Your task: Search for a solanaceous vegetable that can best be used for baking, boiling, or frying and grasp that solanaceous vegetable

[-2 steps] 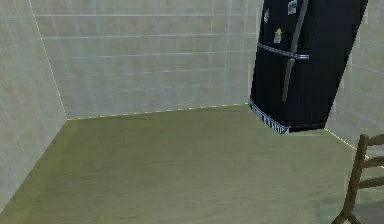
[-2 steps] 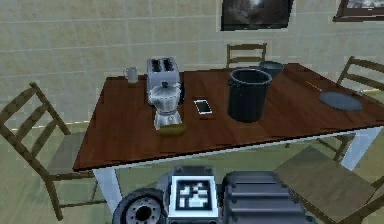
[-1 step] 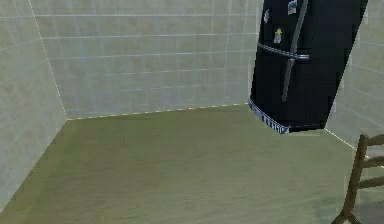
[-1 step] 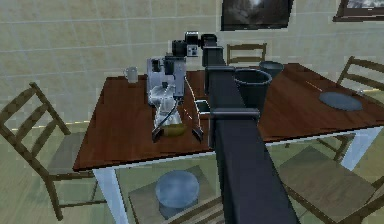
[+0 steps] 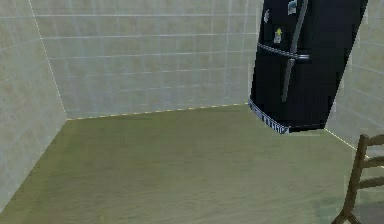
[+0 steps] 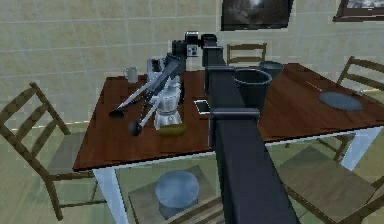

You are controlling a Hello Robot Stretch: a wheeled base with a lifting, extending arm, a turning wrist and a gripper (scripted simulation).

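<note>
Potato: we can pick it out among the small things crowding the dark wooden table (image 6: 290, 110), a yellowish-brown lump lying at the base of a silver pot. The table is standing on white legs over a pale floor (image 6: 40, 205), with a tiled wall (image 6: 90, 40) running behind it and two framed pictures (image 6: 257, 12) hanging above. Wooden chairs (image 6: 40, 120) are ringing it.

The arm (image 6: 235, 150) is reaching across the tabletop. The gripper (image 6: 176, 52) is sitting at its far end, its long grey fingers near a cup and the silver pot (image 6: 170, 105). We cannot tell whether it is holding anything. A dark pot (image 6: 252, 85) and a grey plate (image 6: 342, 100) are standing on the arm's other side.

Under the table a bluish bowl (image 6: 180, 188) is resting on a stool (image 6: 150, 205), which the frame's bottom edge is cutting off. In the forward view a black fridge (image 5: 300, 65) is standing against the tiled wall, its top cropped, and a chair (image 5: 365, 175) is poking in at the right edge.
</note>
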